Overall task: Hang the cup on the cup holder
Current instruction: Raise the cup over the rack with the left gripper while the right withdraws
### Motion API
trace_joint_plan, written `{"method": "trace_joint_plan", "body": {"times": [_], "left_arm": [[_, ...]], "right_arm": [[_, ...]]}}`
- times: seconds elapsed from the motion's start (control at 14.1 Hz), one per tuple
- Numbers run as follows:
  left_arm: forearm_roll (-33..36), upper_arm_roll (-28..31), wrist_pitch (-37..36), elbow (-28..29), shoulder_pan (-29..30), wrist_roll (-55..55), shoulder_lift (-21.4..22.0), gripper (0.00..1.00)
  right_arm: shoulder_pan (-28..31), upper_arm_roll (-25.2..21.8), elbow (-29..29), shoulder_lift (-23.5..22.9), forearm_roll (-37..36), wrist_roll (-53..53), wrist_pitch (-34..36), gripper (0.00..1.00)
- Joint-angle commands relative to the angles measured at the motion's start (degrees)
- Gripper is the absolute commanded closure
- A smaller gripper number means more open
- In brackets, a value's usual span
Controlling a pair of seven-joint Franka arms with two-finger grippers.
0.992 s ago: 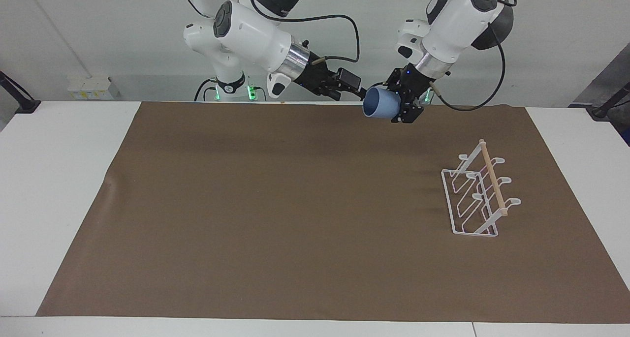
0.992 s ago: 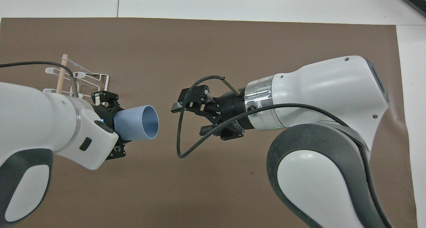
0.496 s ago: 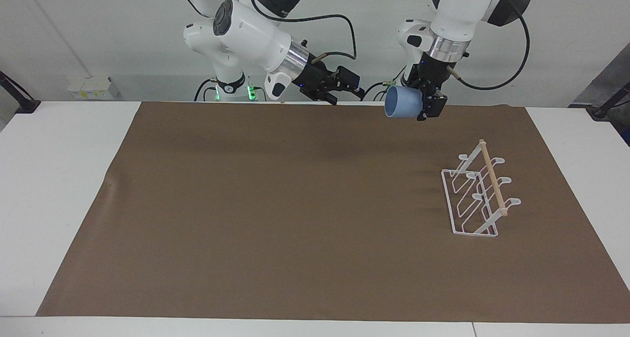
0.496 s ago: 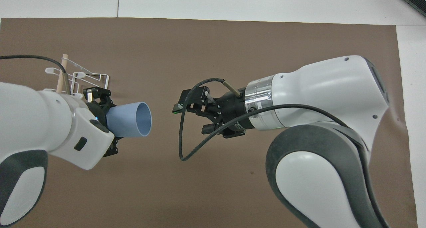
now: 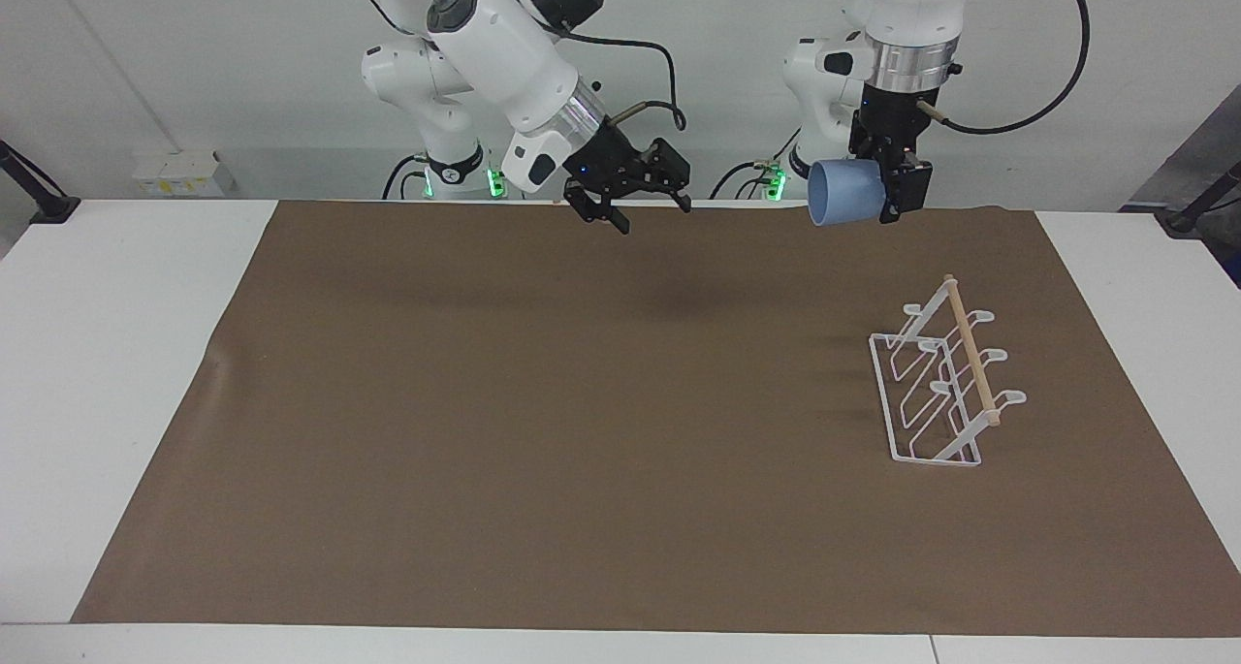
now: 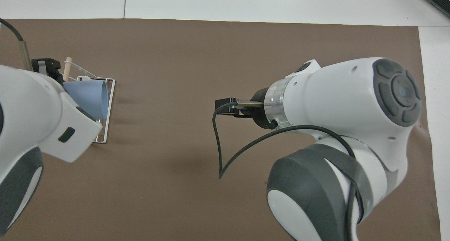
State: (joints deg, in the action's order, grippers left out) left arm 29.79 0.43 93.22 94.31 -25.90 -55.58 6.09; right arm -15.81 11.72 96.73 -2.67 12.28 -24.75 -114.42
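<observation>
The light-blue cup (image 5: 846, 192) lies on its side in my left gripper (image 5: 884, 197), which is shut on its base end and holds it high above the brown mat, its mouth toward the right arm's end. In the overhead view the cup (image 6: 88, 97) covers part of the cup holder (image 6: 106, 121). The white wire cup holder (image 5: 945, 383) with its wooden dowel stands on the mat toward the left arm's end and has nothing on it. My right gripper (image 5: 632, 202) is open and empty, raised over the middle of the mat.
A brown mat (image 5: 543, 431) covers most of the white table (image 5: 107, 354). A black cable (image 6: 225, 153) hangs in a loop from the right wrist.
The left arm has lifted and swung the cup toward the left arm's end, over the cup holder as seen from above. The right gripper has drawn back from the cup and tilted downward.
</observation>
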Motion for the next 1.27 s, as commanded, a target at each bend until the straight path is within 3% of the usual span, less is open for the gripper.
{"method": "trace_joint_plan", "body": {"times": [0.0,0.21,0.42,0.64,0.85,1.2], "left_arm": [[5.35,0.01,-0.86,0.24,0.15,4.07,-0.73,1.00],[13.17,-0.08,1.95,0.60,-0.03,4.16,-5.46,1.00],[20.21,-0.17,5.90,1.22,-0.03,3.81,-10.39,1.00],[21.18,-0.17,10.21,6.66,-0.03,1.45,-9.96,1.00],[23.88,0.09,23.44,10.61,2.24,-9.53,-9.79,1.00],[29.70,0.27,32.89,16.94,3.74,-7.89,-7.68,1.00]], "right_arm": [[0.87,0.32,-0.49,0.64,-7.07,4.43,3.40,0.00],[1.48,-0.02,-3.39,0.56,-16.39,12.50,11.39,0.00],[4.46,-0.99,-6.11,0.65,-17.29,17.18,17.81,0.00],[9.46,-0.99,-6.29,1.79,-17.29,17.89,21.24,0.00],[14.13,-0.91,-5.25,2.67,-16.42,20.44,23.01,0.00],[18.88,-0.91,0.98,5.74,-15.97,20.53,23.28,0.00]]}}
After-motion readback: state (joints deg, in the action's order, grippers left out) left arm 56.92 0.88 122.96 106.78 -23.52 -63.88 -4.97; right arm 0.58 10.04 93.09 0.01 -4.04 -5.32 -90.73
